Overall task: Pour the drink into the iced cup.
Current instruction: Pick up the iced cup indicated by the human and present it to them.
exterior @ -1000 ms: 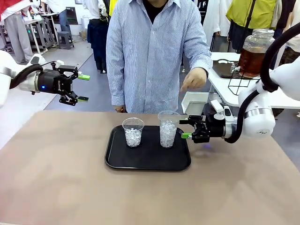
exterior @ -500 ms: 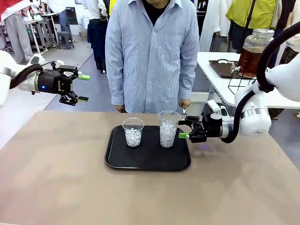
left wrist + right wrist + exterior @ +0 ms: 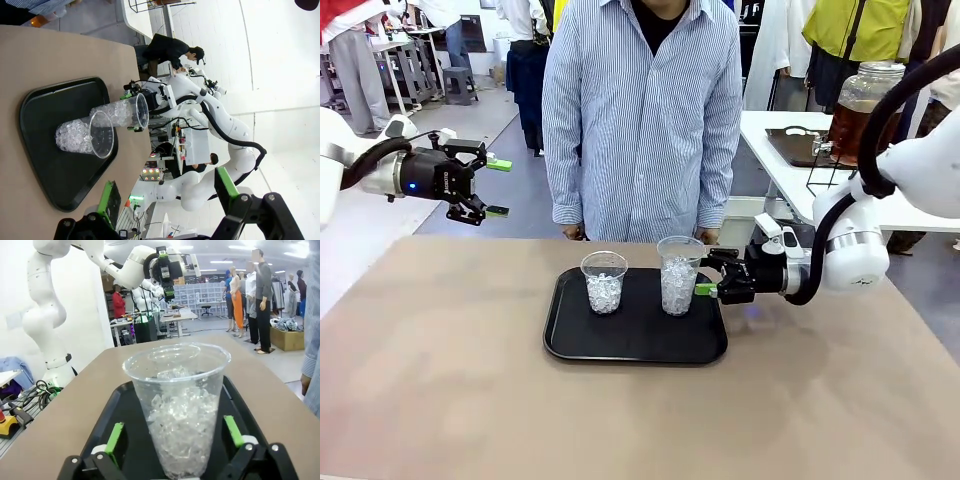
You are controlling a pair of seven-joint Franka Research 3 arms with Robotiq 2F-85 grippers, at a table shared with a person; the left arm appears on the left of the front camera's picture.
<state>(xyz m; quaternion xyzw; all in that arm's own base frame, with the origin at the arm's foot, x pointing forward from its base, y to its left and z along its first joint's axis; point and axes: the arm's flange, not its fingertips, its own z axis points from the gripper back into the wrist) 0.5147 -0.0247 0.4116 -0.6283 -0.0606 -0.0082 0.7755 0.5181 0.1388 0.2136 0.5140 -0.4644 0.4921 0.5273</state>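
Two clear cups of ice stand on a black tray point(image 3: 635, 345): a shorter cup point(image 3: 604, 282) on the left and a taller iced cup point(image 3: 679, 275) on the right. My right gripper point(image 3: 705, 272) is low at the tray's right edge, open. In the right wrist view its green pads point(image 3: 114, 438) stand apart on either side of the taller cup point(image 3: 177, 405). My left gripper point(image 3: 496, 187) hangs open and empty, high at the far left. The drink, an amber-brown liquid, fills a large glass jar point(image 3: 865, 110) on a side table at the back right.
A person in a striped shirt point(image 3: 640, 120) stands at the far edge, right behind the tray, arms down. In the left wrist view, both cups point(image 3: 100, 127) and the tray point(image 3: 55, 170) lie below my open left gripper point(image 3: 167, 192). Bare brown tabletop point(image 3: 440, 380) surrounds the tray.
My right gripper has slid slightly left, its fingertips just reaching the taller cup. The person's raised hand has dropped to their side. The left arm has not moved.
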